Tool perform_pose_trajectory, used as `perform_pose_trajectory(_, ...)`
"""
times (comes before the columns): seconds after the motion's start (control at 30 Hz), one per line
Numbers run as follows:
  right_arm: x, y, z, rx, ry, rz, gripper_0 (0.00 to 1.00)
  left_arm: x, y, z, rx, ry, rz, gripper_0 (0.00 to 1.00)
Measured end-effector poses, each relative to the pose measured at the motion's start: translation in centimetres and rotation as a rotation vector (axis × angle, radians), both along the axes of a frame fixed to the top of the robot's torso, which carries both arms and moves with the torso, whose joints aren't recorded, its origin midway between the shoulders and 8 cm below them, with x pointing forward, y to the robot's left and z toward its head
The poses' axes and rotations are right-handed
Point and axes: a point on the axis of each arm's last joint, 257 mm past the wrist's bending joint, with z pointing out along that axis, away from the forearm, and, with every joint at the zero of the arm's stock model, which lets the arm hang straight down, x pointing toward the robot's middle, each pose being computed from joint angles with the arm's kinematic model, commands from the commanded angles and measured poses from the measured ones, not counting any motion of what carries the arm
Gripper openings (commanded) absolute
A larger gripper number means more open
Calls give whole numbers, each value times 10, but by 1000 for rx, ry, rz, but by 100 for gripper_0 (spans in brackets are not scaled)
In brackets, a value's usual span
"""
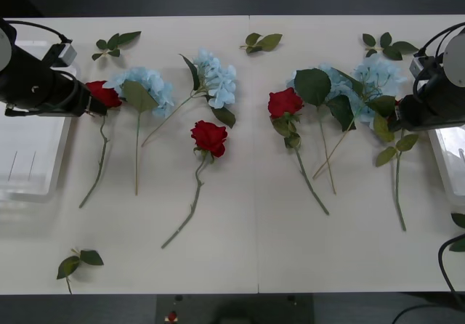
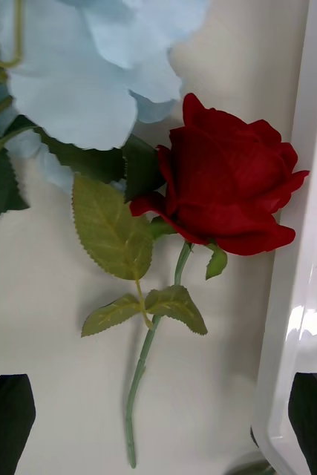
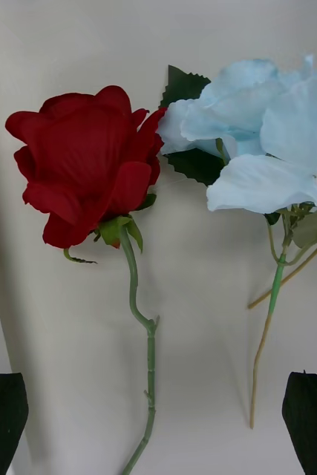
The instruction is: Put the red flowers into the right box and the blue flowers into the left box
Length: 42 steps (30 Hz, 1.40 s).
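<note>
Across the white surface every flower lies loose, so the sorting looks barely begun. Both trays appear to hold no flowers: the left box beside the left arm and the right box by the right arm. The left gripper hovers with fingers spread over a red rose next to a blue hydrangea cluster. The right gripper hovers, fingers likewise spread, above another red rose lying just beside the right box rim. Still to move: four roses, including ones at mid-surface and right of centre, plus the blue clusters.
</note>
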Motion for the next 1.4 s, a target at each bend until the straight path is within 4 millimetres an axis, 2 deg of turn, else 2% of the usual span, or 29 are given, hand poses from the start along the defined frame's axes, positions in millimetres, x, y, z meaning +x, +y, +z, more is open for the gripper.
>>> perform_pose_trajectory(0.17,8,-16,-20,1,-8,-46,100,2,-1,-16,39,13,52,100)
perform_pose_trajectory(0.5,21,-3,-44,51,-33,-51,100,1,4,-55,124,55,82,100)
perform_pose_trajectory(0.73,23,-9,-55,60,-34,-71,100,6,0,-69,116,49,100,100)
perform_pose_trajectory(1.0,33,-18,-63,74,-38,-106,100,5,7,-79,130,60,118,100)
perform_pose_trajectory(1.2,44,-4,-69,94,-43,-107,100,6,9,-83,157,58,121,100)
perform_pose_trajectory(1.4,49,4,-79,115,-37,-116,100,13,2,-88,185,34,115,100)
